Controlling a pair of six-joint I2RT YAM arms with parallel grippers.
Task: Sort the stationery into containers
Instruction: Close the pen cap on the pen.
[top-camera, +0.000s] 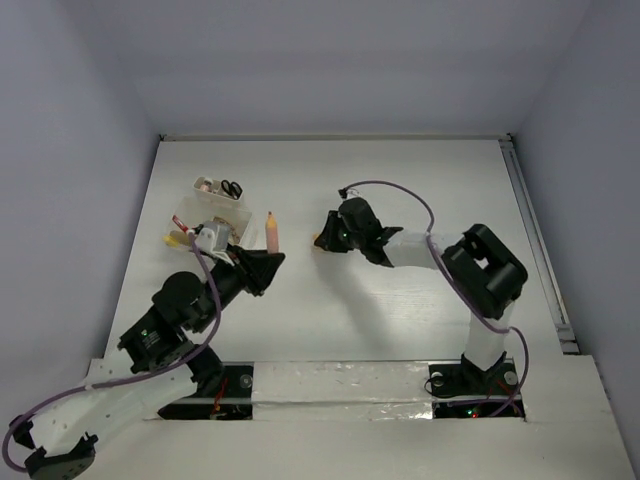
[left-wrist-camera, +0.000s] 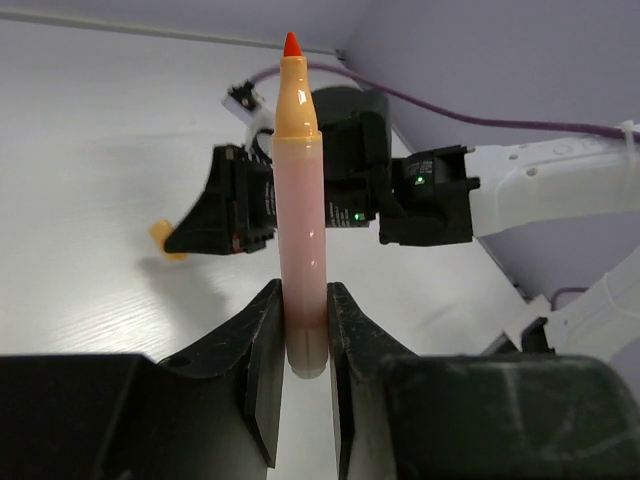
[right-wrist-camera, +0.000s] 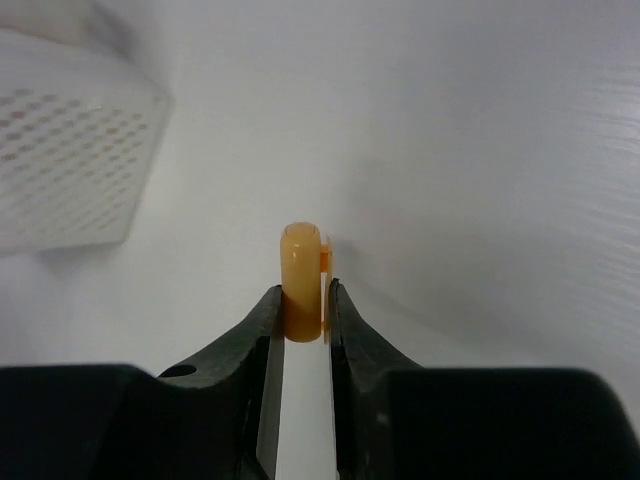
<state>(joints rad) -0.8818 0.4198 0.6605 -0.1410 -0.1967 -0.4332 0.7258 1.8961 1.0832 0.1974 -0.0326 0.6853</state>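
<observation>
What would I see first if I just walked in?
A peach marker with a red tip sticks out of the left gripper, beside the clear box on the left. To its right, the right gripper pinches a small orange cap on the white table.

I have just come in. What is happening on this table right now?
Two robot arms are sorting stationery. The left gripper is shut on an uncapped pen with a red tip and holds it by its back end. The right gripper has its fingers closed on both sides of a small orange cap, down at the table. The small white tray behind the clear box at the far left already holds scissors and other small items.
</observation>
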